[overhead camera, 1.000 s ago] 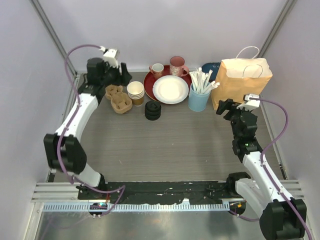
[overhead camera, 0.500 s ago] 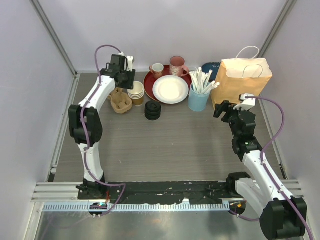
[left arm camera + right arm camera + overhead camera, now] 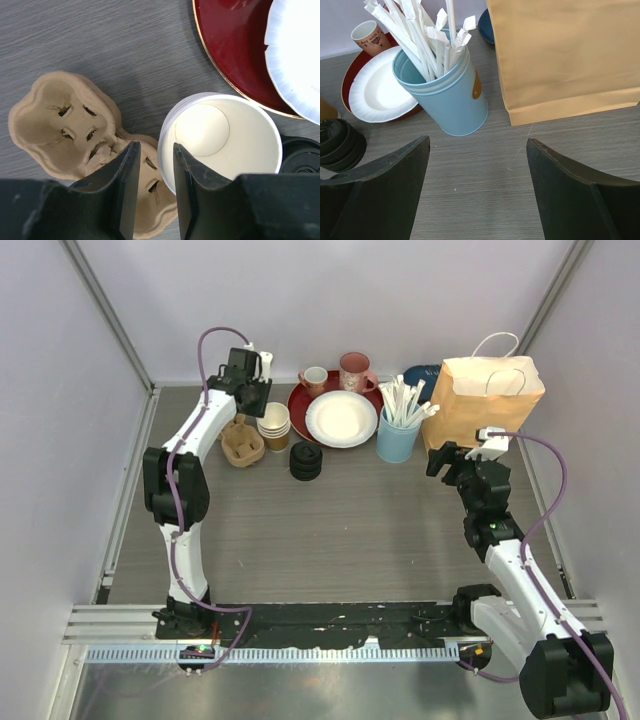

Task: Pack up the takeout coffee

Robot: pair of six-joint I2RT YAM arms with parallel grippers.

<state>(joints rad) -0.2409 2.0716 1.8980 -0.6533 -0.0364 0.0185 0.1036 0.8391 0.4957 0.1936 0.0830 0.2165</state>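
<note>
Left wrist: cup rim [image 3: 164, 150] between jaws

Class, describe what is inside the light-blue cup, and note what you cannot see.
Inside the light-blue cup stand white wrapped straws, fanning out above its rim. Their lower ends and the cup's floor are hidden by its wall.

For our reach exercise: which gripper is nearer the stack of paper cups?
Left. The left gripper is at the cup stack; the right gripper is far off, by the paper bag.
</note>
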